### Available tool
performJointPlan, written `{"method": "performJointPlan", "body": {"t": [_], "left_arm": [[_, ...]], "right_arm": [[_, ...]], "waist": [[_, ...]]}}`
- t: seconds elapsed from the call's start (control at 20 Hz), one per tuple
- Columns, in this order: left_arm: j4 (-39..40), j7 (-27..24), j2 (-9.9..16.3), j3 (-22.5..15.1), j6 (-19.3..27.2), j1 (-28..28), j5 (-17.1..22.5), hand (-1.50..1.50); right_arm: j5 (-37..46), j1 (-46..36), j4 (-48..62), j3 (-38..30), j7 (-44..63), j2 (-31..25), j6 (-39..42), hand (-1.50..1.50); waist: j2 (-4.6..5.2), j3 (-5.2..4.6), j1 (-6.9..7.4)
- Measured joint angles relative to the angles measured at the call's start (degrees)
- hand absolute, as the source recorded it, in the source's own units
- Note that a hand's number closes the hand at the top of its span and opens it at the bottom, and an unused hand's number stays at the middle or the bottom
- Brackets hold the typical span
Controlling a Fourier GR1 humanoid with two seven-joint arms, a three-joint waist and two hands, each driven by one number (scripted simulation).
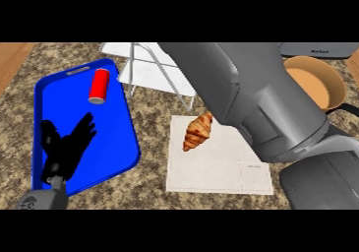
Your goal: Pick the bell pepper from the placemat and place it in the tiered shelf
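Note:
No bell pepper shows anywhere in the head view. The pale placemat (218, 172) lies at centre right with a brown croissant (198, 131) on its upper left corner. The white wire tiered shelf (149, 66) stands at the top centre. My right forearm (247, 93) runs from the lower right up across the placemat and over the shelf, leaving the view at the top, so my right hand is out of sight. My left hand (66, 142) rests open, fingers up, over the blue tray at the lower left.
A blue tray (113, 147) lies at the left with a red can (99, 86) on its far end. At the right stands a tan pan (316, 81) with a dark handle. A grey appliance (320, 48) sits at the top right.

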Motion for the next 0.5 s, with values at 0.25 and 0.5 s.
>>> {"method": "performJointPlan", "body": {"t": [0.25, 0.5], "left_arm": [[0.3, 0.3, 0.0, 0.3, 0.3, -0.2, -0.1, 0.00], [-0.1, 1.4, 0.1, 0.6, 0.5, -0.6, 0.0, 0.00]], "right_arm": [[-1.5, 0.3, -1.2, -3.1, 1.7, -0.4, -7.6, -1.50], [-3.6, 1.0, -3.4, -6.5, 0.6, 0.1, -14.4, -1.50]], "waist": [[0.00, -0.01, -0.27], [-0.01, 0.02, -0.34]]}}
